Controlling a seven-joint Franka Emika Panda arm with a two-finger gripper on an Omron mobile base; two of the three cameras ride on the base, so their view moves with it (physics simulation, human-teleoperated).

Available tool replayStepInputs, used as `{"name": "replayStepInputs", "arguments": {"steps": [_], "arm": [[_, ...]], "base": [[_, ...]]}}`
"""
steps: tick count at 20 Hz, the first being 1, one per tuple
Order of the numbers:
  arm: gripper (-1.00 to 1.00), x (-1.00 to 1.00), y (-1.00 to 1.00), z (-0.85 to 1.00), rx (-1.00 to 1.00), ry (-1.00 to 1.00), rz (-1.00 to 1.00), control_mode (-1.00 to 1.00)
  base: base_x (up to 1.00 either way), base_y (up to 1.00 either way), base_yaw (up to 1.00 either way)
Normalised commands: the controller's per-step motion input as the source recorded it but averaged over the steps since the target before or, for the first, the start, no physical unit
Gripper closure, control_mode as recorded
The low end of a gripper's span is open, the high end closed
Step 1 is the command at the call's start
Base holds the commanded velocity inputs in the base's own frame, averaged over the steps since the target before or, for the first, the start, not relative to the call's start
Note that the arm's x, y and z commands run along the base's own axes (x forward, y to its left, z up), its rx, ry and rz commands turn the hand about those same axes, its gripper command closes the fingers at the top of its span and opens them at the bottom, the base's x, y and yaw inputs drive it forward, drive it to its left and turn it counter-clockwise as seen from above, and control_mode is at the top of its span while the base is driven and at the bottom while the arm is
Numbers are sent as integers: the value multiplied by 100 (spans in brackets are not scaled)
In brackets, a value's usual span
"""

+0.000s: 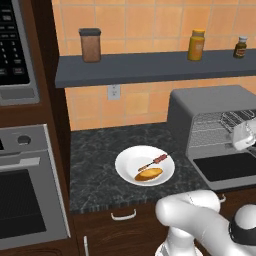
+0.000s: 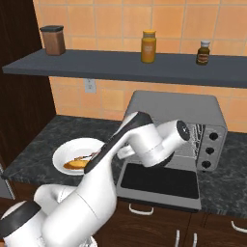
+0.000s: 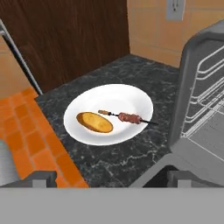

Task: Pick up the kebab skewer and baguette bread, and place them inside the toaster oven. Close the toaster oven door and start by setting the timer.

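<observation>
— Where's the arm?

— Bent at the elbow above the counter, its wrist raised in front of the toaster oven. The claw looks down at the white plate, its two tips spread wide, nothing between them.

— And the food?

— Ahead of the claw and below it, both on that plate: the baguette bread on the side away from the oven, the kebab skewer just beside it, pointing toward the oven. I can't tell if they touch.

— The oven?

— Right by the claw, on the skewer side. The toaster oven door lies flat open; the wire rack shows inside.

— Anything hard to see?

— From the right, the forearm covers the plate's right edge and the end of the skewer. From the left, the wrist is cut off at the edge. The skewer's chunks blur together.
</observation>
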Motion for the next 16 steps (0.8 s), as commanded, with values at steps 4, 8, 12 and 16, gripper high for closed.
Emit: {"name": "replayStepInputs", "arguments": {"steps": [4,8,12,16], "arm": [[-100,37,-64,-57,10,-28,3,-100],[-100,58,-70,-21,15,-4,-1,-100],[-100,70,-27,-25,19,-6,-6,-100],[-100,69,-18,-29,11,-6,-11,-100]], "base": [[0,0,0],[0,0,0],[0,0,0],[0,0,0]]}}
